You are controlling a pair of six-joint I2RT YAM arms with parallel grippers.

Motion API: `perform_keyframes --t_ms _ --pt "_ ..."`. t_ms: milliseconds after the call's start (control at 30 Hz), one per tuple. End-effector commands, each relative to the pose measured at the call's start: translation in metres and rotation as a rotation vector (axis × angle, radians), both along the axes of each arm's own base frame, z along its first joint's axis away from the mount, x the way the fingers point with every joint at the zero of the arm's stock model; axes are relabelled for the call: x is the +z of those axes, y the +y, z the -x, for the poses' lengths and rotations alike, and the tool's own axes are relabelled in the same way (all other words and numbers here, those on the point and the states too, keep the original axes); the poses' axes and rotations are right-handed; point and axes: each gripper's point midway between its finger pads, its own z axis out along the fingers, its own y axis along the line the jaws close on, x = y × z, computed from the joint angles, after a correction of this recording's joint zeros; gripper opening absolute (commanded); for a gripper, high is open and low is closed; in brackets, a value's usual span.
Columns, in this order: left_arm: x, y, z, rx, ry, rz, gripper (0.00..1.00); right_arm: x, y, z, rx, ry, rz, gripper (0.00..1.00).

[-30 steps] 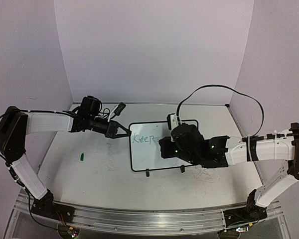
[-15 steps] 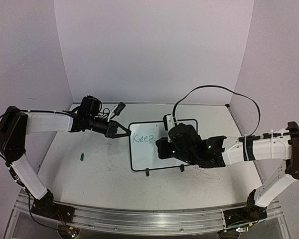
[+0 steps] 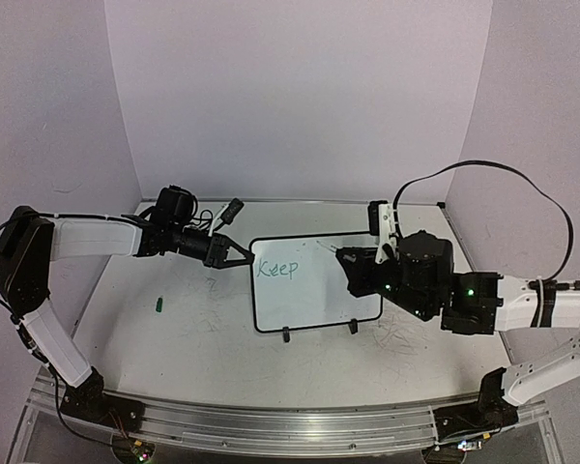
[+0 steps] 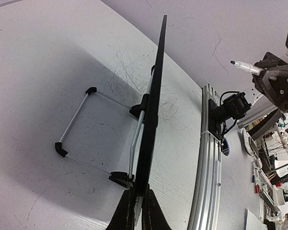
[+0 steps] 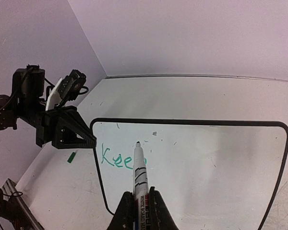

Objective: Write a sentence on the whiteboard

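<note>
The whiteboard (image 3: 314,300) stands upright at the table's middle. Green marker writing reads "Keep" (image 3: 275,271) at its upper left; no other words show. My left gripper (image 3: 244,256) is shut on the board's left edge. In the left wrist view (image 4: 138,196) the board (image 4: 156,96) shows edge-on between the fingers. My right gripper (image 3: 348,266) is shut on a white marker (image 5: 139,172), held off the board's right half. In the right wrist view (image 5: 140,199) the marker's tip points towards "Keep" (image 5: 116,160). The marker (image 4: 245,67) is clear of the board.
A small green cap (image 3: 160,305) lies on the table left of the board. The board's wire stand (image 4: 77,124) reaches out behind it. Two black feet (image 3: 286,335) stick out in front. An aluminium rail (image 3: 271,425) runs along the near edge. Walls close the back and sides.
My right gripper has pulled back to the right with the marker, off the board's face, and "Keep" is now fully uncovered. The left gripper and the board have not moved.
</note>
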Motion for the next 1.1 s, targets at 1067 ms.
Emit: perform_keyframes --t_ms 1067 --pt "0.008 0.005 -0.004 0.034 -0.026 -0.033 0.0 -0.046 -0.006 -0.004 -0.045 0.076 0.181 0.0"
